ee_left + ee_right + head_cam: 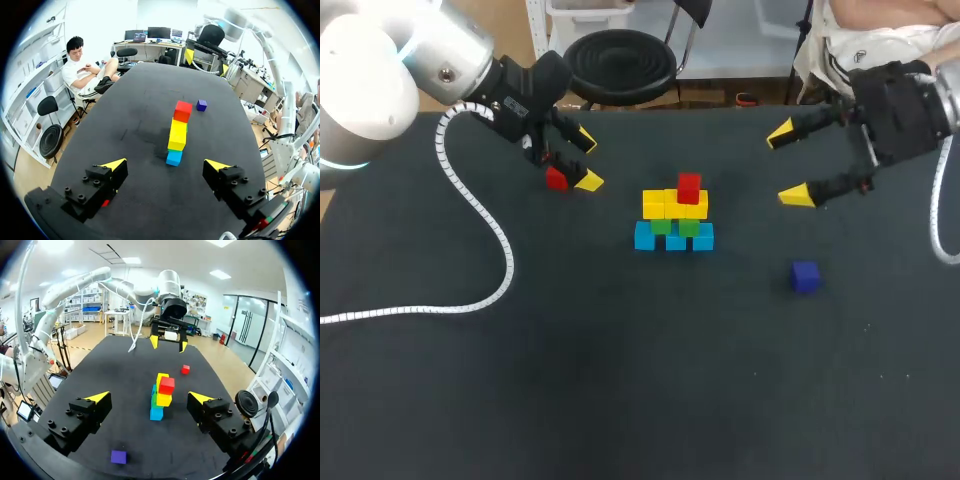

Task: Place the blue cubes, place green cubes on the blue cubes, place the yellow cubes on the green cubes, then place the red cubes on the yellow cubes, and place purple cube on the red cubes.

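**Q:** What's on the table (520,400)?

**A:** It's a dark tabletop seen from above. Nr the ctr is a stack (675,215) of small cubes. Blue cubes (645,237) form the base row, w/ green cubes (661,226) on them and yellow cubes (654,204) on the green. One top red cube (689,187) sits on the yellow layer, twd its right end.

**Q:** Any cubes off the stack?

**A:** Two, both flat on the table. A loose red cube (556,179) lies to the stack's left. A purple cube (805,276) lies to the stack's right, nearer the camera, on its own.

**Q:** And the left gripper?

**A:** The left gripper (585,160) comes in from the upper left. Its fingers are spread wide w/ nothing btwn them. The loose red cube is right by one finger, on its outer side. In the left wrist cam only a red sliver peeks out from under that finger, so I can't tell if they touch.

**Q:** And the right one?

**A:** The right gripper (788,163) enters from the upper right, also spread wide & empty, well apart from the stack. From its wrist cam the stack stands ahead of the fingers. A white coiled cable (505,260) trails from the left arm across the table.
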`<state>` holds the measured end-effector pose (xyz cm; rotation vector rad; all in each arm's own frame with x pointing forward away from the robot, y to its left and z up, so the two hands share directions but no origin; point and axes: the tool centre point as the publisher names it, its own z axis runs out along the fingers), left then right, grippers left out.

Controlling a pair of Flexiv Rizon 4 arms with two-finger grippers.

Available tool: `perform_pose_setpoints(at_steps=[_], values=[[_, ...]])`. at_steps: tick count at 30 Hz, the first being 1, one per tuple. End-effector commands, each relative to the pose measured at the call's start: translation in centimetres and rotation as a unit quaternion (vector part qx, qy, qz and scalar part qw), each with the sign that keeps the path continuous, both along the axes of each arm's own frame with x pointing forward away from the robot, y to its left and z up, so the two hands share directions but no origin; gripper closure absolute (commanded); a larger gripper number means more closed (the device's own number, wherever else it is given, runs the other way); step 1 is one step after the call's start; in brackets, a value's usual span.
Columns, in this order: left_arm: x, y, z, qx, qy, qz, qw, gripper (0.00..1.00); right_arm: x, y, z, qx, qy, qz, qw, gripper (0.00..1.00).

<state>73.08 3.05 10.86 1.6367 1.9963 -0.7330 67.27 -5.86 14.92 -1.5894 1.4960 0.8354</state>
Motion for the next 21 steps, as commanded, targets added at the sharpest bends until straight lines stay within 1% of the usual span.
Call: perform_pose_setpoints(at_steps=[1,12,13,14,15,16,17,18,19,21], values=[[0.0,0.0,0.0,0.000,-0.001,0.000,1.000,0.00,0.4,-0.3,-0.2,0.005,0.013,0.006,1.000,0.00],[0.0,0.0,0.0,0.000,-0.001,0.000,1.000,0.00,0.4,-0.3,-0.2,0.005,0.013,0.006,1.000,0.00],[1.2,1.4,-0.6,-0.010,0.002,0.018,1.000,0.00,0.4,-0.3,-0.2,0.005,0.013,0.006,1.000,0.00],[1.9,2.1,-0.8,-0.002,-0.004,0.024,1.000,0.00,0.4,-0.3,-0.2,0.005,0.013,0.006,1.000,0.00],[3.0,3.2,-1.0,0.021,-0.018,0.027,0.999,0.00,0.4,-0.3,-0.2,0.005,0.013,0.006,1.000,0.00],[3.8,4.0,-0.9,0.029,-0.035,0.025,0.999,0.00,0.4,-0.3,-0.2,0.005,0.013,0.006,1.000,0.00],[4.6,4.7,-0.8,0.050,-0.032,0.030,0.998,0.00,0.4,-0.3,-0.2,0.005,0.013,0.006,1.000,0.00],[5.1,5.1,-0.6,0.048,-0.020,0.029,0.998,0.00,0.4,-0.3,-0.2,0.005,0.013,0.006,1.000,0.00],[5.5,5.3,-0.2,0.047,-0.020,0.008,0.999,0.00,0.4,-0.3,-0.2,0.005,0.013,0.006,1.000,0.00],[5.8,5.3,0.2,0.069,-0.037,-0.023,0.997,0.00,0.4,-0.3,-0.2,0.005,0.013,0.006,1.000,0.00]])
